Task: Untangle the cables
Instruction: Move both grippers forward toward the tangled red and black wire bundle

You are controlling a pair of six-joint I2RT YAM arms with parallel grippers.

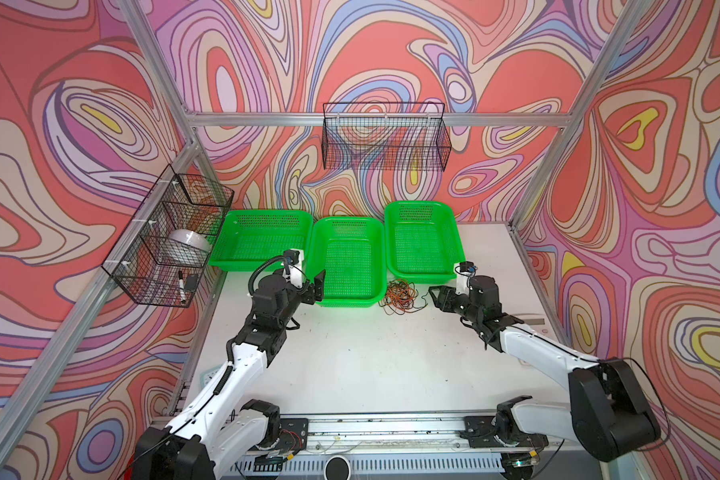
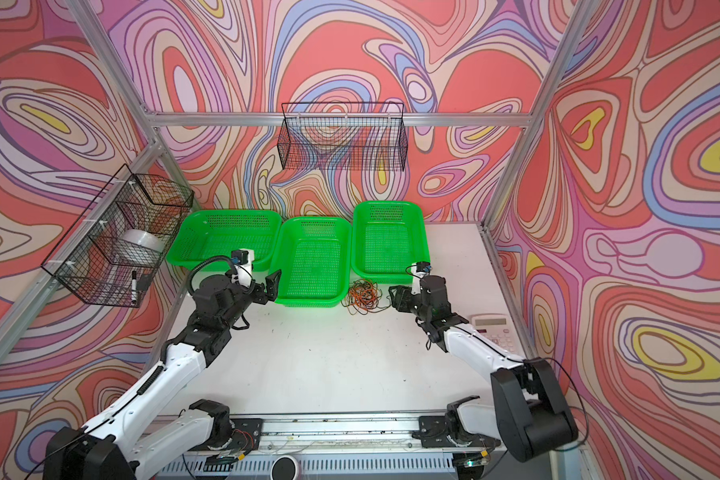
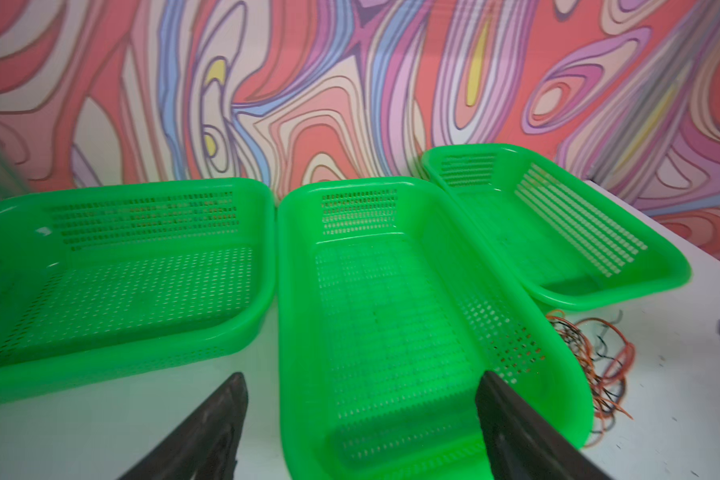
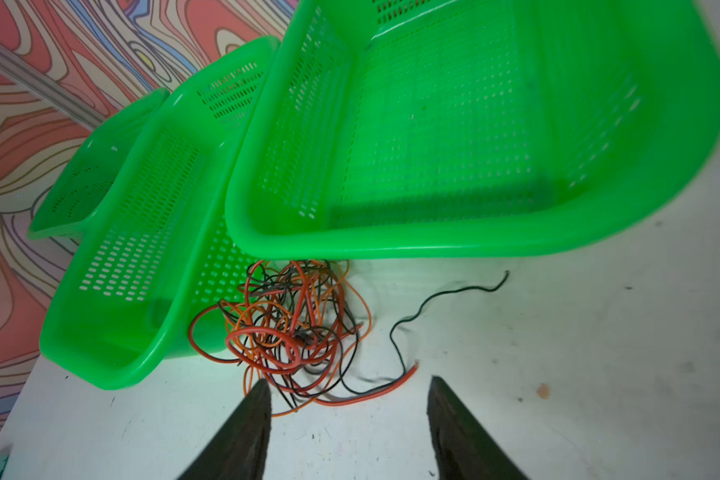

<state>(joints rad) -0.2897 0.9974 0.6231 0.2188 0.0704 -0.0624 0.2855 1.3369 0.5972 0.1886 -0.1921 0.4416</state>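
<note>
The cables (image 1: 400,297) lie as one tangled heap on the table (image 1: 350,365), at 1 o'clock from its centre, none separated yet; the right gripper (image 1: 435,295) at their 3 o'clock and the left gripper (image 1: 319,284) at 9 o'clock both gape empty.

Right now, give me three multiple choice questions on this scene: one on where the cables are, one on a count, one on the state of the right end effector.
1. Where do the cables lie?
A: in the left basket. B: in the wall rack. C: on the table beside the middle basket.
2. How many green baskets are there?
A: two. B: three. C: four.
3. The right end effector is:
A: open, gripping nothing. B: shut on the cables. C: out of view.
Answers: 1 C, the tangle rests on the white top next to that basket; 2 B, three stand in a row at the back; 3 A, its jaws stand apart with nothing clamped.
</note>
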